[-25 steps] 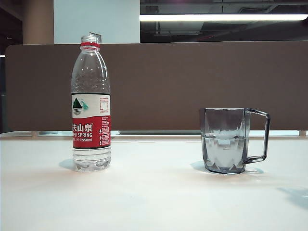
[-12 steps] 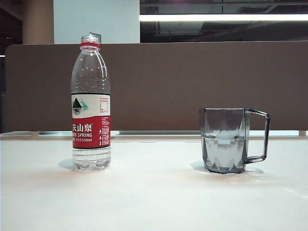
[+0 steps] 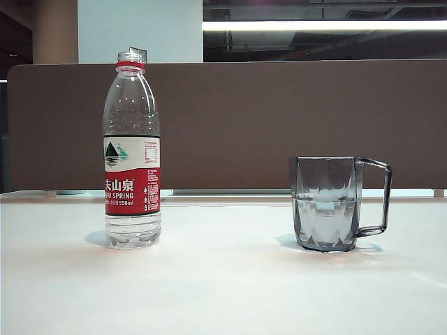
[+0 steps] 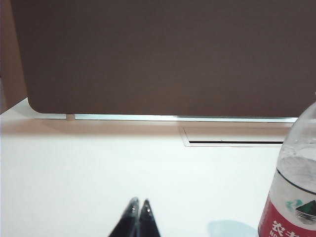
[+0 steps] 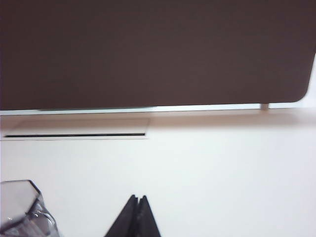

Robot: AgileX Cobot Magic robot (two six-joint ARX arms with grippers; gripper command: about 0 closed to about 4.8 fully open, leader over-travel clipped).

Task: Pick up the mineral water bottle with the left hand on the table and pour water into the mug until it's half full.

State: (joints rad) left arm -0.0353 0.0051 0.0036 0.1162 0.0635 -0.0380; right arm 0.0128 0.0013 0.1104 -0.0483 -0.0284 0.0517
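1. Brown partition panel (image 3: 279,118) closes off the far side of the white table (image 3: 223,279), which runs wide and bare toward the camera, with open room all around both vessels.
2. Mineral water bottle (image 3: 132,150) stands upright on the left of the exterior view, cap off, water only near its base; well apart to the right stands the mug (image 3: 327,204), handle turned away from the bottle, water up to about its middle.
3. Neither arm appears in the exterior view. The left gripper (image 4: 138,207) is held well above the table, its jaws pressed together and holding nothing, with the bottle off to one side of it.
4. The right gripper (image 5: 138,203) is likewise closed and empty, with the mug near it.
5. Judging from the mug's level, the pour looks done and the bottle set back down; likely nothing remains but to keep the arms clear.
6. A cable slot (image 4: 237,142) lies in the table near the partition, away from both vessels.
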